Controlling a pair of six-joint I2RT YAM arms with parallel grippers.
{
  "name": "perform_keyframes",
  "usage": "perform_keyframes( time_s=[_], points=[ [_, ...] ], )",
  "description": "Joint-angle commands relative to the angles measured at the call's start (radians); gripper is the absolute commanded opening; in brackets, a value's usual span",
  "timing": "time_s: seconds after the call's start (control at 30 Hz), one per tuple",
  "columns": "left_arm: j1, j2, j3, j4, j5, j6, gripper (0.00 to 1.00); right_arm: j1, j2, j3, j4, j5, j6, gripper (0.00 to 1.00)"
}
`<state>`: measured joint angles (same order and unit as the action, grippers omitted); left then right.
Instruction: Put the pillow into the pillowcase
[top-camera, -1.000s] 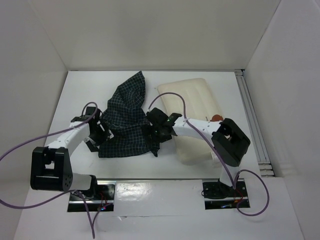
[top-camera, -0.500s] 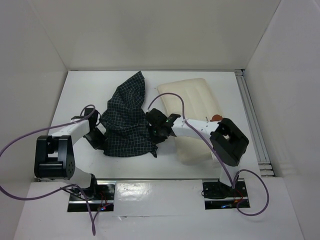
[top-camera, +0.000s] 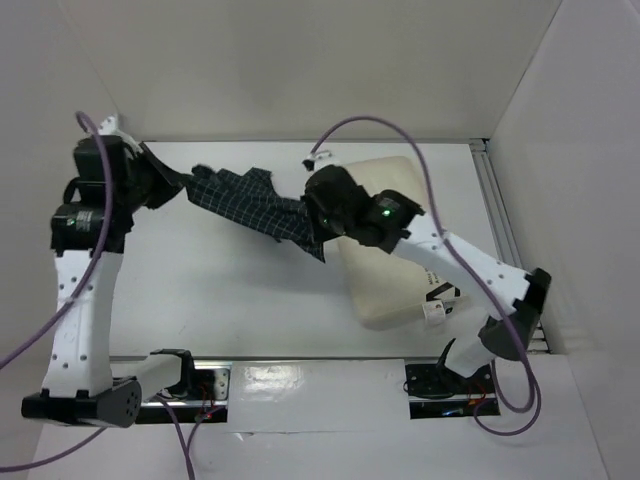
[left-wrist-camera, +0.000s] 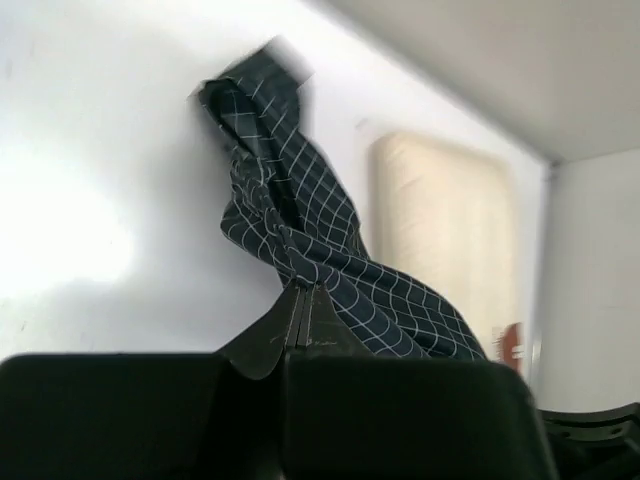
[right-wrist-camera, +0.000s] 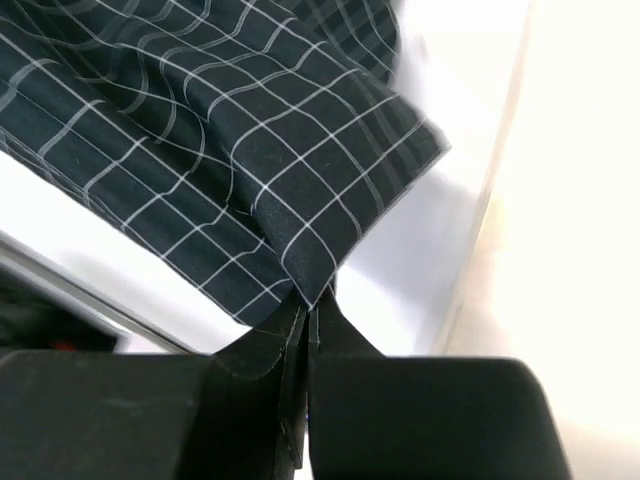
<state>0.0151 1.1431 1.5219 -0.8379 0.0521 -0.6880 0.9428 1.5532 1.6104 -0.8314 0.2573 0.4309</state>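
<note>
Both of mine are busy here. My left gripper (left-wrist-camera: 303, 308) is squeezed tight on one end of the pillowcase (top-camera: 245, 200), and the cloth twists away ahead of its fingertips. My right gripper (right-wrist-camera: 306, 305) is clamped on a folded corner at the other end, so the checked cloth runs stretched between the two. The pillow (top-camera: 395, 265) lies flat on the table (top-camera: 220, 300), just beside my right gripper on its right. It's well apart from my left one and not in the case yet.
</note>
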Motion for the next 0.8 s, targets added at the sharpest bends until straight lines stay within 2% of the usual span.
perform_keyframes(
  time_s=[0.0, 0.13, 0.3, 0.43, 0.47, 0.5, 0.53, 0.57, 0.6, 0.67, 0.7, 0.73, 0.77],
  points=[
    [0.012, -0.052, 0.169, -0.121, 0.009, 0.051, 0.0, 0.025, -0.099, 0.132, -0.178, 0.105, -0.052, 0.0],
    [0.023, -0.086, 0.309, -0.121, 0.032, 0.051, 0.0, 0.045, -0.157, 0.267, -0.244, 0.096, -0.073, 0.0],
    [0.032, -0.083, 0.399, -0.139, 0.023, 0.051, 0.0, 0.045, -0.128, 0.384, -0.29, 0.141, -0.083, 0.0],
    [0.032, 0.004, 0.422, -0.098, 0.024, 0.073, 0.0, 0.045, 0.022, 0.491, -0.239, 0.33, -0.173, 0.0],
    [0.043, 0.077, 0.464, -0.074, 0.04, 0.102, 0.0, 0.025, 0.115, 0.573, -0.217, 0.396, -0.245, 0.0],
    [0.074, 0.166, 0.541, -0.073, 0.057, 0.102, 0.0, 0.001, 0.202, 0.662, -0.137, 0.396, -0.327, 0.0],
    [0.074, 0.167, 0.541, -0.073, 0.057, 0.116, 0.0, -0.028, 0.203, 0.663, -0.089, 0.396, -0.328, 0.0],
    [0.101, 0.212, 0.629, -0.073, 0.105, 0.128, 0.0, -0.062, 0.247, 0.716, -0.051, 0.373, -0.355, 0.0],
    [0.112, 0.303, 0.671, -0.073, 0.129, 0.14, 0.0, -0.129, 0.331, 0.823, 0.034, 0.302, -0.397, 0.0],
    [0.166, 0.394, 0.812, -0.073, 0.211, 0.14, 0.0, -0.189, 0.387, 0.874, 0.148, 0.231, -0.408, 0.0],
    [0.19, 0.436, 0.858, -0.073, 0.253, 0.14, 0.0, -0.211, 0.406, 0.864, 0.216, 0.162, -0.432, 0.0],
    [0.216, 0.511, 0.903, -0.064, 0.288, 0.13, 0.0, -0.235, 0.406, 0.824, 0.399, 0.136, -0.432, 0.0],
    [0.253, 0.541, 0.969, -0.011, 0.36, 0.113, 0.0, -0.245, 0.368, 0.703, 0.513, 0.135, -0.448, 0.0]
  ],
)
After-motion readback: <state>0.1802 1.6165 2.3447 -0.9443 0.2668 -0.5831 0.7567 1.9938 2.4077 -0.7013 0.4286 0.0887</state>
